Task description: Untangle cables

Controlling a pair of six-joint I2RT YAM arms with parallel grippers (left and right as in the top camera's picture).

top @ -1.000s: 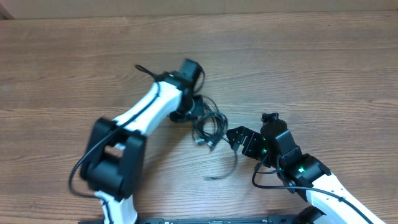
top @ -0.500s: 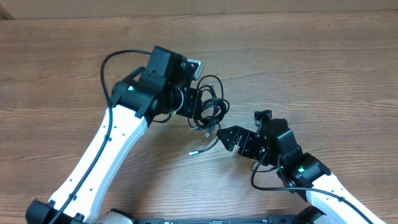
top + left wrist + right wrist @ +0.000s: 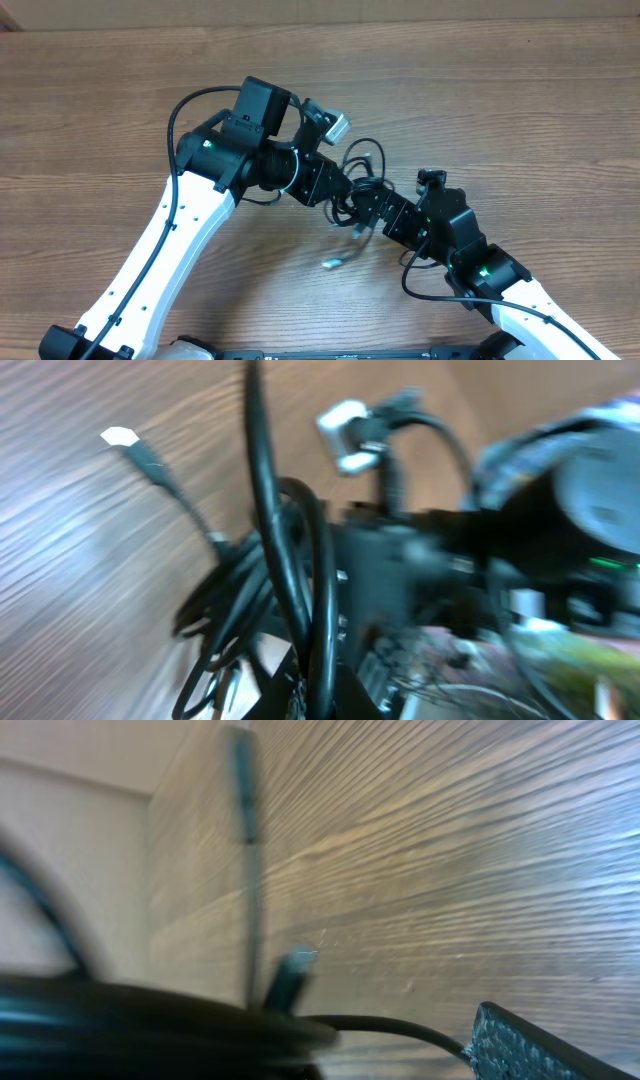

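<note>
The cables (image 3: pixel 362 172) are a tangle of thin black loops hanging between the two grippers above the wooden table (image 3: pixel 520 110). My left gripper (image 3: pixel 338 194) is shut on the bundle's left side. In the left wrist view the loops (image 3: pixel 290 560) fill the middle, and one cord ends in a pale plug (image 3: pixel 120 436). A loose plug tip (image 3: pixel 332 263) dangles below the tangle. My right gripper (image 3: pixel 373 206) is open, right against the tangle. Its wrist view shows blurred black cords (image 3: pixel 150 1020) low left, with one thin cord (image 3: pixel 400 1025) running to a finger pad (image 3: pixel 530 1045).
The left arm (image 3: pixel 170 240) crosses the lower left of the table and the right arm (image 3: pixel 490 275) the lower right. A thick black arm cable (image 3: pixel 185 100) loops over the left wrist. Bare wood stretches across the far side.
My left gripper has carried the bundle rightward, still shut on it. My right gripper has moved only a little, and the tangle now meets it. The loose plug end has shifted to the right.
</note>
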